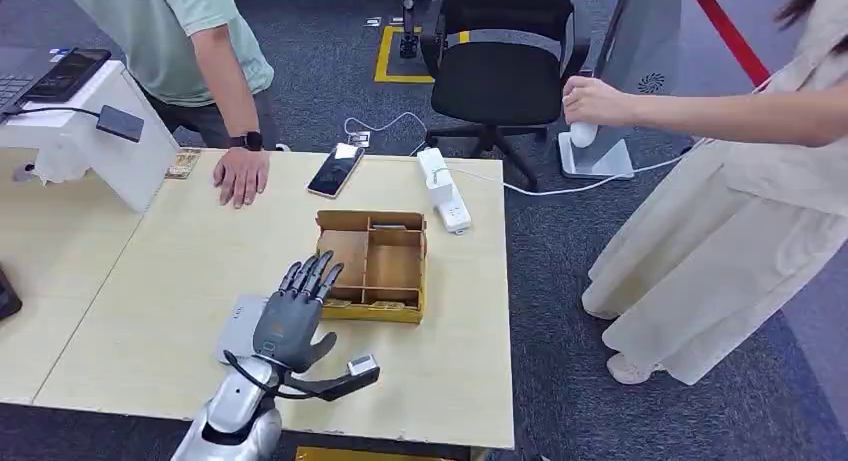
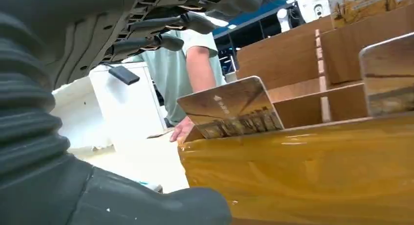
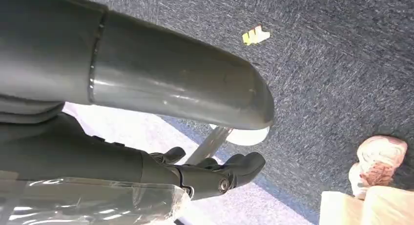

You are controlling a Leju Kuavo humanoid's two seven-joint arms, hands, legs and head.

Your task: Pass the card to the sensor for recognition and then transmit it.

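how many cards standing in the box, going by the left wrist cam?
3 visible. One card stands tilted at the box's near wall, closest to the left hand. A second card stands further along at the frame edge, cut off. A third stands at the box's back. More may be hidden behind the dividers.

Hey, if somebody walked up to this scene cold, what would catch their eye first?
Probably the robot's dark left hand, fingers spread, reaching over the pale table toward the open cardboard box. A card stands tilted at the box's near edge, and two people stand at the table's far side and right.

box wall (image 1: 372,312) seemingly before fingers (image 1: 312,276)
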